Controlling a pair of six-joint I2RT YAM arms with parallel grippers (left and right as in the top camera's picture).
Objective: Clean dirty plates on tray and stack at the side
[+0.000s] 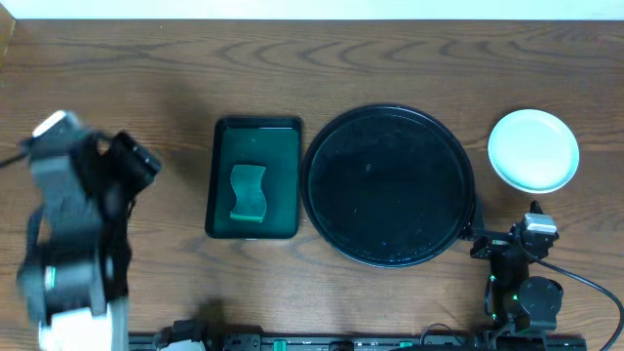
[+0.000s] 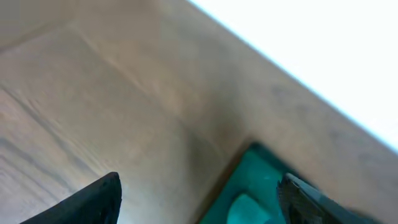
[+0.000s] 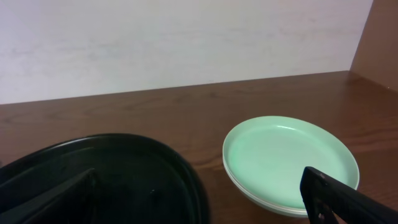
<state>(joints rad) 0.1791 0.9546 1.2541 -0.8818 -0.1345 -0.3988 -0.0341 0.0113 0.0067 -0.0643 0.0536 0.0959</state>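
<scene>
The left hand (image 2: 200,180) is open: in its wrist view its two dark fingers (image 2: 93,202) sit far apart at the lower corners of the frame, with nothing between them. It hangs above the brown wooden tabletop (image 1: 146,78). In the overhead view this hand (image 1: 136,161) is at the left of the frame, and its arm is blurred. A corner of the dark green rectangular tray (image 2: 261,174) shows at the lower right of the left wrist view, and a green wavy sponge (image 2: 245,210) lies inside it. From overhead, that tray (image 1: 283,146) lies left of centre with the sponge (image 1: 248,192) in its lower half.

The right hand (image 3: 199,174) is also spread open and holds nothing. In the overhead view it (image 1: 531,229) sits at the lower right, just beside the right rim of the large round black tray (image 1: 390,185). This tray (image 3: 124,168) fills the lower left of the right wrist view.

The pale mint-green round plates (image 3: 290,162) are stacked on the tabletop to the right of the black tray, clear of its rim. The stack (image 1: 533,149) is at the upper right of the overhead frame. I cannot tell how many plates it holds.
</scene>
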